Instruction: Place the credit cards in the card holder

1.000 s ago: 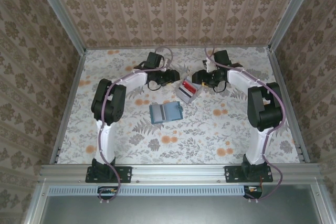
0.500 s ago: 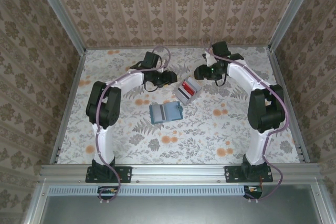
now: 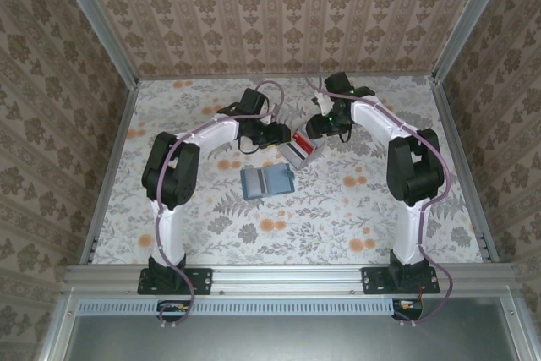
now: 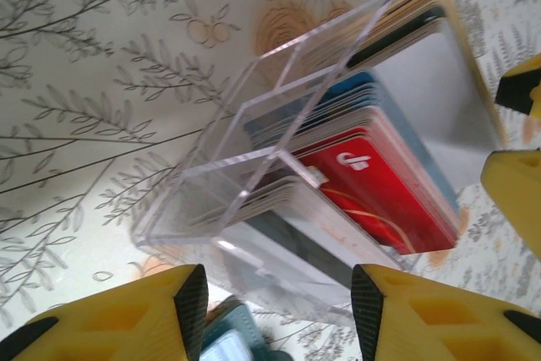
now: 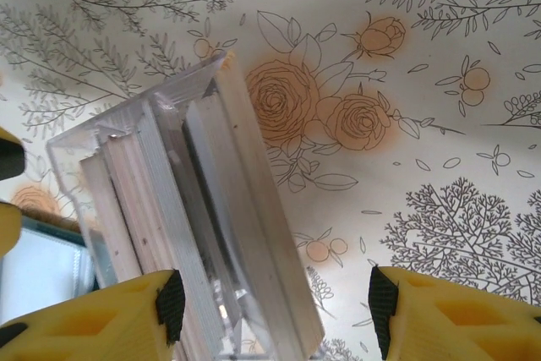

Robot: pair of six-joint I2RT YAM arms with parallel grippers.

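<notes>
Floral worktop inside papered walls

On the flowered worktop [image 3: 338,209], enclosed on 3 sides by damask wallpaper [image 3: 279,14], the credit cards [image 4: 380,183] stand in a clear box [image 4: 254,133] at 1 o'clock from the opened teal card holder [image 3: 266,181]. The left hand [image 4: 276,293], at the box's 9 o'clock, and the right hand [image 5: 270,302], at its 1 o'clock, are both spread.

robot test cell, wallpapered walls [image 3: 279,6], aluminium frame [image 3: 287,277], floral tabletop [image 3: 338,209]
</notes>
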